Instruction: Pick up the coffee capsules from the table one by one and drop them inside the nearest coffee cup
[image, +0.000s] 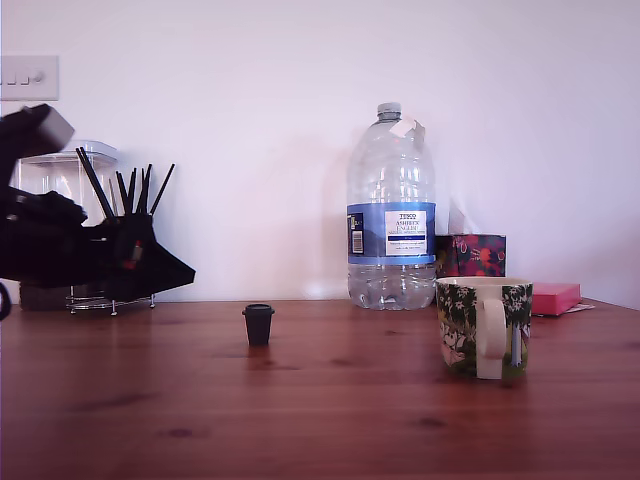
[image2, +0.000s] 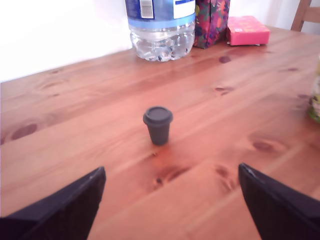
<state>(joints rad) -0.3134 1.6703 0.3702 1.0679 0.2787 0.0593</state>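
One capsule (image: 258, 323) is in view: black, standing on its narrow end with the rim uppermost, alone on the table (image: 320, 420). No second capsule shows in either view. One cup (image: 484, 326) stands to the capsule's right in the exterior view, well apart from it, handle turned toward the camera; only a sliver of it shows at the edge of the wrist view.

One bottle (image: 391, 210) stands behind the capsule and to its right in the exterior view, close to the wall. One patterned box (image: 471, 255) sits just beside the bottle on the far side from the capsule, and one pink box (image: 556, 297) lies beyond that. One rack (image: 110, 245) holding dark sticks stands behind the capsule to the exterior view's left, with a clear container behind it.

One gripper (image2: 171, 200) hangs above the table on the capsule's left in the exterior view, well apart from it. Its jaws are spread wide and hold nothing; in the wrist view the capsule sits ahead of the gap between the two fingers (image2: 65, 210).

Bare wood surrounds the capsule on all sides. The table's back edge meets the wall behind the bottle. A chair (image2: 306, 15) shows past the far corner in the wrist view.
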